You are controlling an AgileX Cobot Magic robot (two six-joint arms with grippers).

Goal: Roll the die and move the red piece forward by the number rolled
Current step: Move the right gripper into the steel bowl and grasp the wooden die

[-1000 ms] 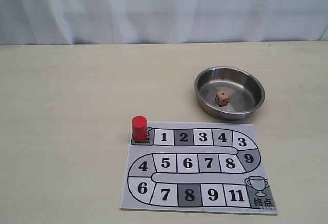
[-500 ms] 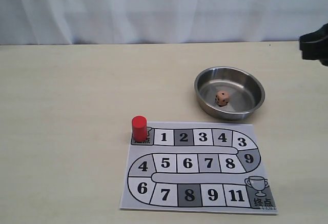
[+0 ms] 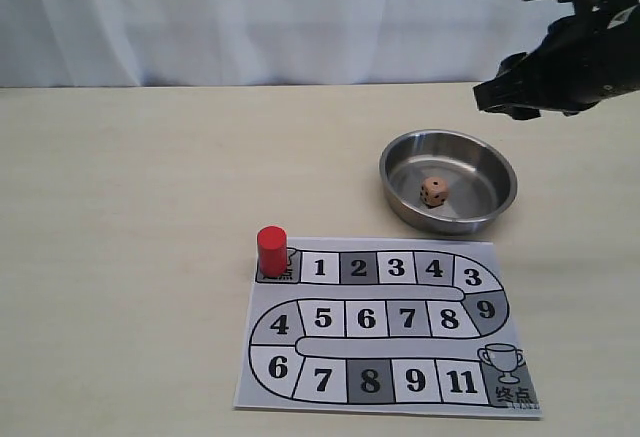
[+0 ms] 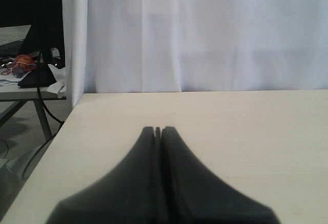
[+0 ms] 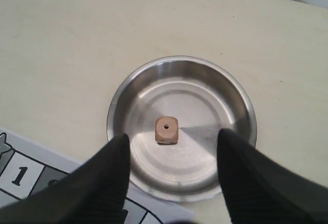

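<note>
The die [image 3: 433, 192] [image 5: 166, 130], a tan wooden cube, lies in a round steel bowl [image 3: 400, 167] [image 5: 205, 180]; one pip faces up in the right wrist view. The red piece [image 3: 272, 250] stands upright on the start square at the upper left of the paper game board [image 3: 385, 322]. My right gripper [image 3: 497, 96] [image 5: 174, 138] hangs in the air above the bowl's far right side, jaws wide apart and empty, with the die seen between them far below. My left gripper [image 4: 158, 130] is shut over bare table, holding nothing, and does not show in the exterior view.
The board's numbered track runs from 1 to 11 and ends at a trophy square [image 3: 503, 362] at its lower right corner. A white curtain [image 3: 300, 17] backs the table. The table's left edge [image 4: 56, 137] drops to a cluttered side table.
The right arm has come in from the right edge of the exterior view and now hangs above the bowl, its jaws spread. Die and red piece have not moved.
</note>
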